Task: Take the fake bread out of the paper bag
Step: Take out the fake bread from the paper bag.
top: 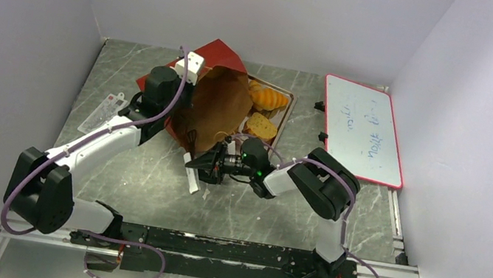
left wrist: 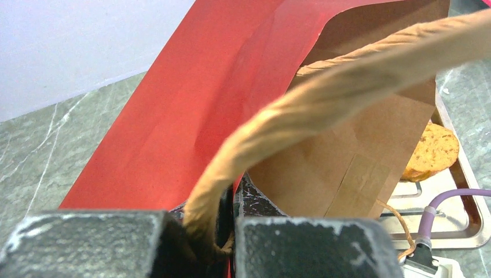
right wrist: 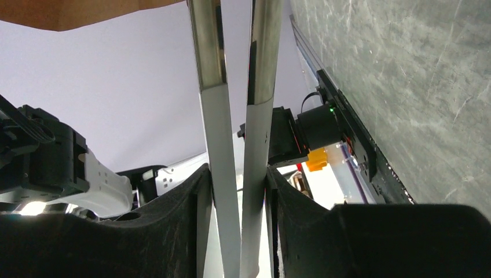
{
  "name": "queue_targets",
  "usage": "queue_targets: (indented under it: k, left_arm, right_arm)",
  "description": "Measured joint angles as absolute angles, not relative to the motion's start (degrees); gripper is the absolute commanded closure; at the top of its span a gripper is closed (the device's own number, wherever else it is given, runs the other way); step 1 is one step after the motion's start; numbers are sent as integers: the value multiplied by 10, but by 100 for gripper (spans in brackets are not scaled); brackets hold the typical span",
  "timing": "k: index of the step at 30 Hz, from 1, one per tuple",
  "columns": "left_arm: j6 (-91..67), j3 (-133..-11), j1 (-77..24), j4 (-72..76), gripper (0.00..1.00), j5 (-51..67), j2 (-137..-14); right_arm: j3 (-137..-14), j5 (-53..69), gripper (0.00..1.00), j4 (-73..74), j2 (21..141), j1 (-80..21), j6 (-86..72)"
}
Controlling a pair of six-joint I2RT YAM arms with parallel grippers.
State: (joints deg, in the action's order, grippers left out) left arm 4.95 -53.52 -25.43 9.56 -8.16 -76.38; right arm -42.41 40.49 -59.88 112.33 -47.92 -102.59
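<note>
Bag (left wrist: 191, 116) (handle (left wrist: 324, 98)) within left end effector (left wrist: 204, 229).

Top external: high above and behind the arm bases (top: 96, 220), looking down on the whole table (top: 147, 183), paper bag (top: 215, 104) central. Left wrist: hard against the paper bag's red side, facing along its handle (left wrist: 324, 98) toward the tray (left wrist: 463, 231), both also covered from above. Right wrist: close by the bag's mouth, facing back along the tongs (right wrist: 220, 174) toward the arm bases.
</note>
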Motion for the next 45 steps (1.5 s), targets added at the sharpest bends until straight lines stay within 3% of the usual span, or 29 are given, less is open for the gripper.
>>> queue_targets:
  k: [45]
  left_arm:
    - [17, -530, -252, 44, 93, -36, -760]
  right_arm:
    - [-538, 439, 62, -641, 1251, -468, -1036]
